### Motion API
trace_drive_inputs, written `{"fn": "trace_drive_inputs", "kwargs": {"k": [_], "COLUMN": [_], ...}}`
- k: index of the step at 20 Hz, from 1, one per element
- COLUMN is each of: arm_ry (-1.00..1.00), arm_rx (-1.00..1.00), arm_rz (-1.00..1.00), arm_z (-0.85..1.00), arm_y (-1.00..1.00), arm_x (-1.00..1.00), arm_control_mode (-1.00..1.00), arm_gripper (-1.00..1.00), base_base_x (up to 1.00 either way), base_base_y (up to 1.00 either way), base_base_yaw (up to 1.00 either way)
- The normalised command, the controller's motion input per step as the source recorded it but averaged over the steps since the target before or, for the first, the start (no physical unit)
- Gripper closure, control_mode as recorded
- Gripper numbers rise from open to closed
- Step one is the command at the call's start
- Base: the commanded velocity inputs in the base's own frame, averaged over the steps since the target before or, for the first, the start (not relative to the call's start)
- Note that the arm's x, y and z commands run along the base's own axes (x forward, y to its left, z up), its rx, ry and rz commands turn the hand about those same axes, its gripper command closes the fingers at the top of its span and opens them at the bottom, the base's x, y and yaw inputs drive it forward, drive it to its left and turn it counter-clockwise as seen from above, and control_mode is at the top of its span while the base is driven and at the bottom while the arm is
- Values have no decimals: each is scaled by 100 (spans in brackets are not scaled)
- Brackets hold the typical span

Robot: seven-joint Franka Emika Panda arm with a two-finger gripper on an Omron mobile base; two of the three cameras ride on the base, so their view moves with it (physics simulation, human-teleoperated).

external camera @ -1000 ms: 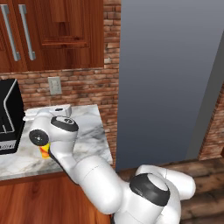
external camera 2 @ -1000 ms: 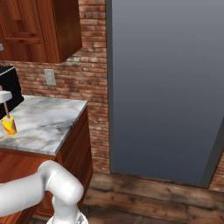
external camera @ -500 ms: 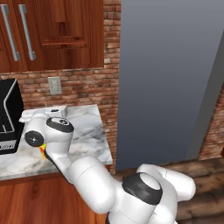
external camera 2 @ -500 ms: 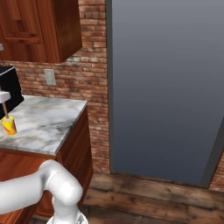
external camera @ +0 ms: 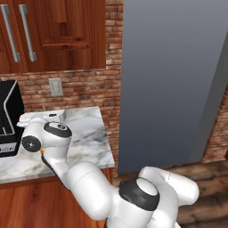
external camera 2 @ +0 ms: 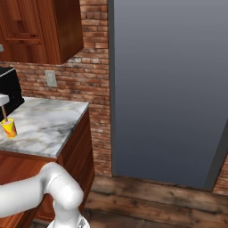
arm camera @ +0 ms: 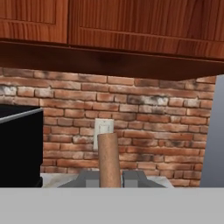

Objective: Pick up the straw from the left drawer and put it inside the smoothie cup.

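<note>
From the left base view, the white arm (external camera: 89,187) rises from the lower right and bends over the marble desk (external camera: 84,133), its wrist hanging above the near edge. A sliver of orange shows just under the wrist, too little to say what it is. A black appliance (external camera: 9,118) stands at the left end of the desk against the brick wall (external camera: 80,84), where a pale outlet plate (external camera: 55,87) sits. Reddish-brown upper cabinets (external camera: 67,35) with metal bar handles hang above, and a tall grey panel (external camera: 173,80) takes up the right side.

From the right base view, the smoothie cup (external camera 2: 9,128) stands upright on the desk near its left front part, yellow with a red marking. A thin pale stick, the straw (external camera 2: 2,111), rises from just above the cup's rim toward a white piece of the hand at the picture's left edge. Whether its lower end is inside the cup I cannot tell.

From the hand view, the pincer (arm camera: 109,178) is closed on the straw, which stands up between the two dark fingertips (arm camera: 89,179) as a tan cylinder in front of the outlet plate. Brick wall and the underside of the cabinets lie behind, with the black appliance at the left.
</note>
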Motion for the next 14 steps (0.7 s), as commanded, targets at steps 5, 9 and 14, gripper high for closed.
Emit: {"fn": "trace_drive_inputs", "kwargs": {"k": [5,9,14], "arm_ry": [0,0,0], "arm_rx": [0,0,0], "arm_rz": [0,0,0], "arm_z": [-8,-7,-2], "arm_y": [4,6,5], "arm_x": [0,5,8], "arm_control_mode": [-100,-100,-100], "arm_gripper": [100,100,100], "base_base_x": [0,0,0], "base_base_y": [0,0,0], "base_base_yaw": [0,0,0]}}
